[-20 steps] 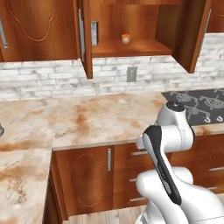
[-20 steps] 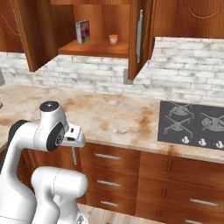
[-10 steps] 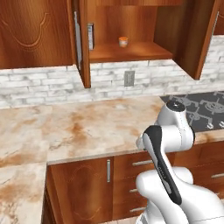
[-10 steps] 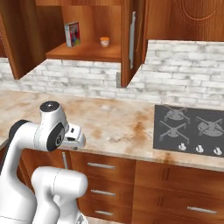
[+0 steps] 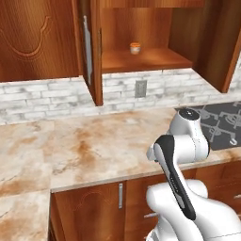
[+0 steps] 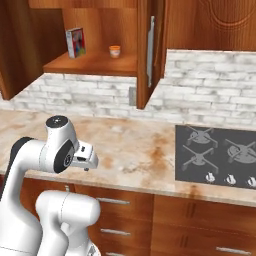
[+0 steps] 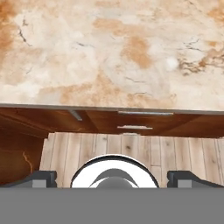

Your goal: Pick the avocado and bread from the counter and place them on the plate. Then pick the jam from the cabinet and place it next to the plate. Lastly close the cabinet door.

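Note:
The cabinet (image 5: 141, 61) hangs above the counter (image 5: 94, 146) with its doors swung out. On its wooden shelf stands the jam (image 5: 135, 47), a small pale jar with an orange top, also the jam (image 6: 115, 50) in the right base view. A cabinet door (image 5: 92, 52) with a long silver bar handle shows edge-on left of the shelf, and a cabinet door (image 6: 150, 55) right of it in the right base view. My gripper (image 7: 112, 178) is open and holds nothing, looking down over the counter's front edge (image 7: 109, 107). The avocado, bread and plate are out of view.
A colourful box (image 6: 75, 42) stands on the shelf left of the jam. A black stove top (image 6: 220, 155) is set into the counter at the right. Wooden drawers (image 7: 140, 127) and plank floor lie below the counter edge. A wall socket (image 5: 140, 88) sits in the brick backsplash.
Both base views have shifted and the cabinet now looks larger and nearer, so the base has driven. The arm keeps its folded pose and the gripper stays open.

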